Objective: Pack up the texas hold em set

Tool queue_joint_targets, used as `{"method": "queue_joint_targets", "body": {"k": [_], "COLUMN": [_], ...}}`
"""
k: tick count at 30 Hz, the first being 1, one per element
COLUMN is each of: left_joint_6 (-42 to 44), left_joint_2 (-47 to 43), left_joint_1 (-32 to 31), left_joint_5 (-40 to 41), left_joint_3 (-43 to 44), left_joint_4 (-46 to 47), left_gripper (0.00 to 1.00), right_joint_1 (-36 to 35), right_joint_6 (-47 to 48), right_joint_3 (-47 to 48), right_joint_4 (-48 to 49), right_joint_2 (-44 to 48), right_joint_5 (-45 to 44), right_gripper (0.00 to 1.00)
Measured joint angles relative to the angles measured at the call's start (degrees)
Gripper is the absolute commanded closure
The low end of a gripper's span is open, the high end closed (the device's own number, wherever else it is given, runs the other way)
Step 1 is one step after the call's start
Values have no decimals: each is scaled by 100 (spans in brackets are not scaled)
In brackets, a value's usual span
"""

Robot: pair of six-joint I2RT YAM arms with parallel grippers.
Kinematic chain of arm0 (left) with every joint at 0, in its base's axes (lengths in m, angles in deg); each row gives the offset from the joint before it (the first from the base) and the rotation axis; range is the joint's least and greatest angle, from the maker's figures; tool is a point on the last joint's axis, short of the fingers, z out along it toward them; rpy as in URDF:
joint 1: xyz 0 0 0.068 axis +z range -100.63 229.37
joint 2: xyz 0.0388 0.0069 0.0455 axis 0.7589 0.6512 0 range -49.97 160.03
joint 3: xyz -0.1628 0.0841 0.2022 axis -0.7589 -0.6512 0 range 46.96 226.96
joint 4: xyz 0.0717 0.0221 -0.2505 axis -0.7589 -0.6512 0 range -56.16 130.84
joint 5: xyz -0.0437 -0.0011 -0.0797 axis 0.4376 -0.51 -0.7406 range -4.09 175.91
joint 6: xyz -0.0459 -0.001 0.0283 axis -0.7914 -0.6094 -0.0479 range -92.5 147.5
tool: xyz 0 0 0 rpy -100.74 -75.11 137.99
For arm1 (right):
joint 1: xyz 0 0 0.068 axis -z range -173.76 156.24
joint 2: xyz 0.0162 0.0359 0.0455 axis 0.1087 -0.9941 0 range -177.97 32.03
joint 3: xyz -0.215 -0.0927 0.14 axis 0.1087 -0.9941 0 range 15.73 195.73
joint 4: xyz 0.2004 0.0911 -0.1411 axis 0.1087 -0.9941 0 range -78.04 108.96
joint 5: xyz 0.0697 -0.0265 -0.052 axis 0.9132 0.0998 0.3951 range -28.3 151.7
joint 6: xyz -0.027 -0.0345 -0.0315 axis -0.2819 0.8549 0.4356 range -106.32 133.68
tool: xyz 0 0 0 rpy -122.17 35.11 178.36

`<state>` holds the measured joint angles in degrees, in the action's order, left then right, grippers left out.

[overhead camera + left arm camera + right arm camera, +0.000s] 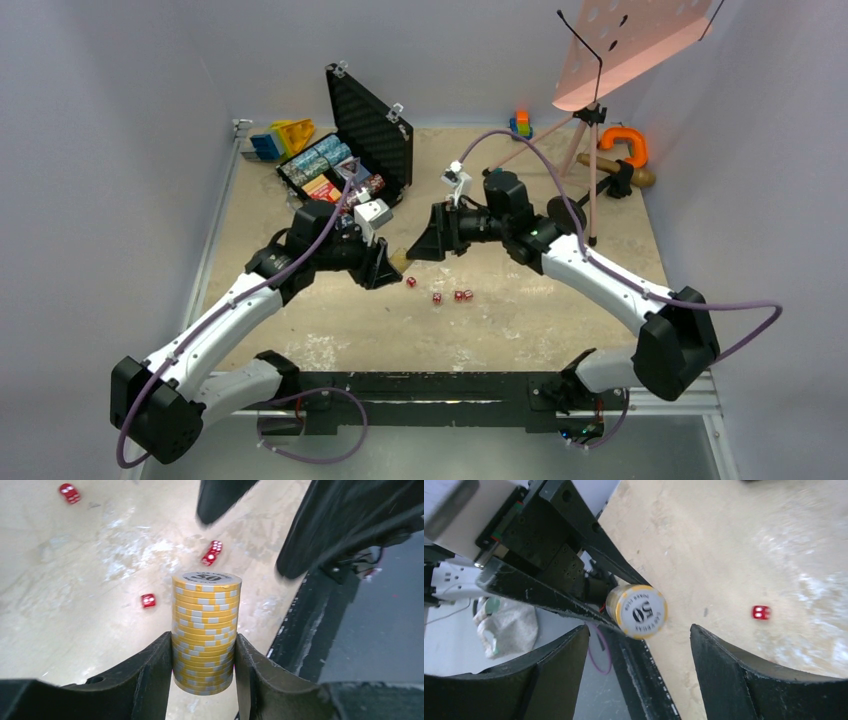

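Your table (520, 330) is scuffed beige, with pale walls close round it. Left claw (203, 647) clamps a yellow chip stack (206, 615) near the table's middle. The top chip reads "50"; the small print round it is blurred. Right claw (639, 640) stands wide, touching nothing. Red dice (437, 298) scattered mid-table. Far-left corner: case (372, 135) open, contents hard to make out.

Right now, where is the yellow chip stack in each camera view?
Top camera: not clearly visible, lost between left claw and right claw.
Left wrist: yellow chip stack centre, upright, gripped by left claw.
Right wrist: centre, seen end-on, 50 face showing.
Shared landmark: red dice.
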<state>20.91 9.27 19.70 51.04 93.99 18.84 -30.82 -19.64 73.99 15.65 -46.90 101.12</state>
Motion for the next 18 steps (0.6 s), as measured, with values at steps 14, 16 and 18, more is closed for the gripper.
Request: {"method": "queue_joint_targets", "body": {"k": [14,16,18], "left_joint_6": [1399,1609,1825], "left_joint_2": [2400,2879,3390], "left_joint_1": [1193,1287,1360], "left_joint_5": [1314,1475,1580], "left_joint_3": [1978,2339,2752], "left_joint_4": [-1130,-1300,-1506], "left_gripper": [100,100,100], "right_joint_1": [1008,1005,1005], "right_joint_6": [291,284,282], "right_joint_3": [-723,-922,-1040], "right_joint_4": [133,225,256], "right_joint_2": [885,938,994], "right_joint_5": [-94,-22,46], "right_gripper": [24,24,24]}}
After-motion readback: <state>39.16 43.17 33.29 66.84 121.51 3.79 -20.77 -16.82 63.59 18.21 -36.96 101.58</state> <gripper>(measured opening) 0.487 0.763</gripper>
